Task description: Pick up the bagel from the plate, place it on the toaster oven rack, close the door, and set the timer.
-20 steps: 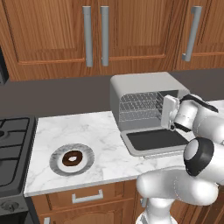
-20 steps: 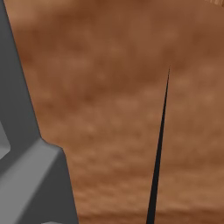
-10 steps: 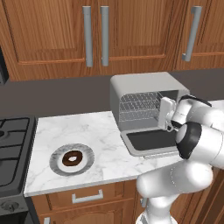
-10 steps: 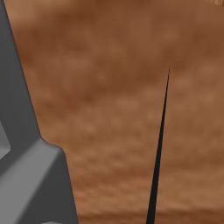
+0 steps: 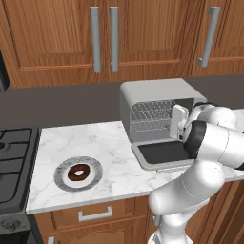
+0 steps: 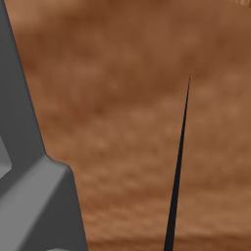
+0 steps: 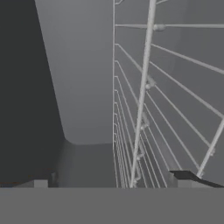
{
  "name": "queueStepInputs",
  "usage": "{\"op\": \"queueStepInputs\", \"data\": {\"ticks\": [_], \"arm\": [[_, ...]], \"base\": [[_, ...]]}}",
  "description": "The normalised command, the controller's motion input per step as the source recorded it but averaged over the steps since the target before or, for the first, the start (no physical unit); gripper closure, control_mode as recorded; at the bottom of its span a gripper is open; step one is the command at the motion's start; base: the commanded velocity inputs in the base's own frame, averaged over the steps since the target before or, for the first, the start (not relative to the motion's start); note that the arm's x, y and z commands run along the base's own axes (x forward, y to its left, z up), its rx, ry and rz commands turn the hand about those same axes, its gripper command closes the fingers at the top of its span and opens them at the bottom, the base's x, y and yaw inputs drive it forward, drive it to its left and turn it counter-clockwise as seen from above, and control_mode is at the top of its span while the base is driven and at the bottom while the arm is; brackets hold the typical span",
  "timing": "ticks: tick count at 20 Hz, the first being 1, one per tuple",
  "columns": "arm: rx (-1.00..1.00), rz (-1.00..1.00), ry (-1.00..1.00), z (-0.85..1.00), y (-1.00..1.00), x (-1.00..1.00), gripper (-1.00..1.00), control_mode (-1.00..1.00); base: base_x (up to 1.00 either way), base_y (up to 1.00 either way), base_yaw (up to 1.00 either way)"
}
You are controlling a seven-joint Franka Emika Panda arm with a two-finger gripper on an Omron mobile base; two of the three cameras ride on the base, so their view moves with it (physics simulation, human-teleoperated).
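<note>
The dark brown bagel (image 5: 78, 172) lies in the middle of the plate (image 5: 61, 175) on the left of the counter, far from the arm. To the right stands the toaster oven (image 5: 155, 90), its door (image 5: 162, 152) folded down flat and the toaster oven rack (image 5: 147, 116) showing inside. My gripper (image 5: 176, 124) hangs at the right side of the oven mouth, above the door. In the hand view the gripper (image 7: 111, 181) is open, nothing between its fingertips (image 7: 186, 177), looking along the rack (image 7: 144, 109) and the oven's inner wall.
A marble counter (image 5: 109, 143) carries plate and oven. A black stove (image 5: 12, 162) borders it on the left. Wooden cabinets with silver handles (image 5: 95, 38) hang above. The right base view sits close against brown cabinet wood (image 6: 122, 122) and a grey shape (image 6: 29, 196).
The hand has edged slightly left toward the oven mouth, and the arm's elbow has swung round in front of the door. Bagel, plate and door have not moved.
</note>
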Motion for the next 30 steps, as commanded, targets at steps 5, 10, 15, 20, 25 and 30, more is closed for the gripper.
{"op": "queueStepInputs", "data": {"ticks": [5,10,15,20,25,30], "arm": [[0.00,0.00,0.00,-0.14,0.00,0.18,-1.00,-1.00],[0.00,0.00,0.00,-0.14,0.00,0.25,-1.00,-1.00],[0.00,0.00,0.00,-0.13,0.00,0.30,-1.00,-1.00],[0.00,0.00,0.00,-0.19,0.00,0.28,-1.00,-1.00],[0.00,0.00,0.00,-0.12,0.00,0.13,1.00,-1.00],[0.01,0.00,0.00,0.00,0.00,0.00,1.00,-1.00]], "base": [[0.00,0.00,0.00],[0.00,0.00,0.00],[0.00,0.00,0.00],[0.00,0.00,0.00],[0.00,0.00,0.00],[0.00,0.00,0.00]]}}
